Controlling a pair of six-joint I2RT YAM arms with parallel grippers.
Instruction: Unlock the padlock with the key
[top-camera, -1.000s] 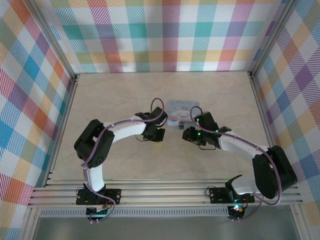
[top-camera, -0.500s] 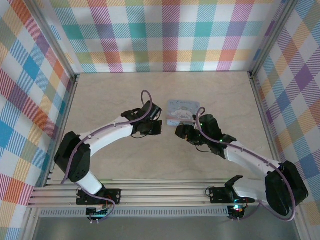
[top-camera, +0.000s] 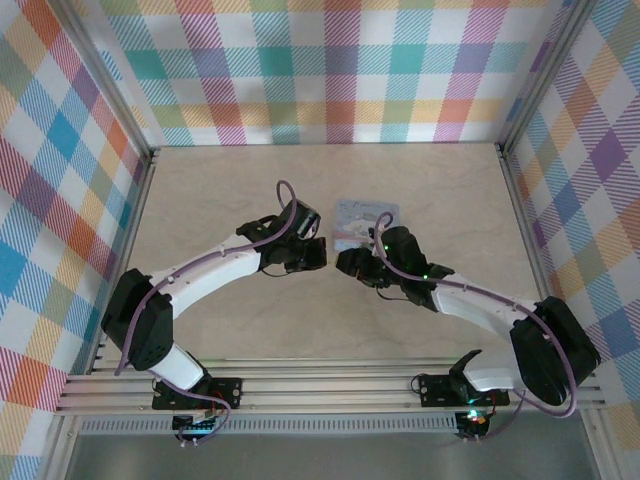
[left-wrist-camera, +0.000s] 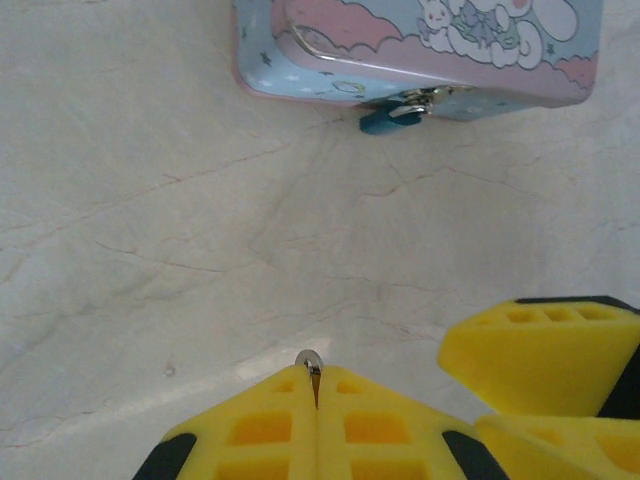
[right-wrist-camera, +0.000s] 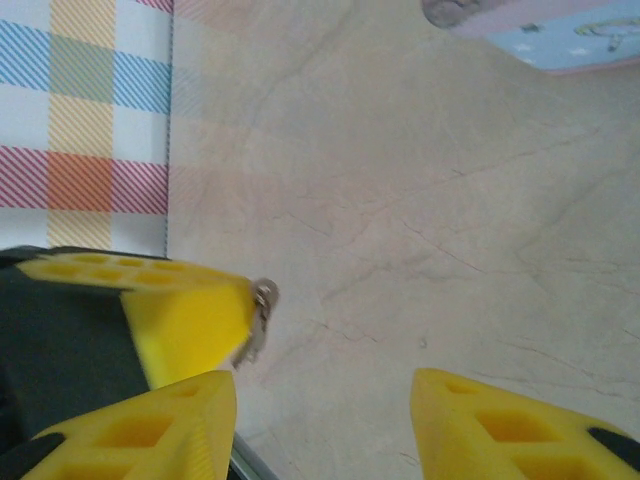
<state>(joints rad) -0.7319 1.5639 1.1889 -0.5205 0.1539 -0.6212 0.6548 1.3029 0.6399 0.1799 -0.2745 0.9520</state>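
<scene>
The padlock (left-wrist-camera: 385, 118), small with a blue-teal body, hangs from the front latch of the cartoon-printed tin box (left-wrist-camera: 420, 45). My left gripper (left-wrist-camera: 316, 372) is shut on the key (left-wrist-camera: 309, 360), whose ring-shaped head pokes out between the yellow pads, a good way short of the padlock. In the right wrist view the key (right-wrist-camera: 260, 315) sticks out beside the left gripper's pad (right-wrist-camera: 190, 320). My right gripper (right-wrist-camera: 322, 390) stands open with nothing between its fingers, close beside the key. From above, the left gripper (top-camera: 318, 255) and right gripper (top-camera: 345, 264) nearly meet in front of the tin box (top-camera: 365, 215).
Bare marbled tabletop (left-wrist-camera: 150, 200) lies between the grippers and the box. Plaid walls (top-camera: 330, 70) and aluminium rails (top-camera: 520, 210) fence the table on three sides. A corner of the tin box (right-wrist-camera: 560, 30) shows at the top of the right wrist view.
The right gripper has slid left until it sits right beside the left gripper. The left arm has lifted its gripper well up, still shut on the key.
</scene>
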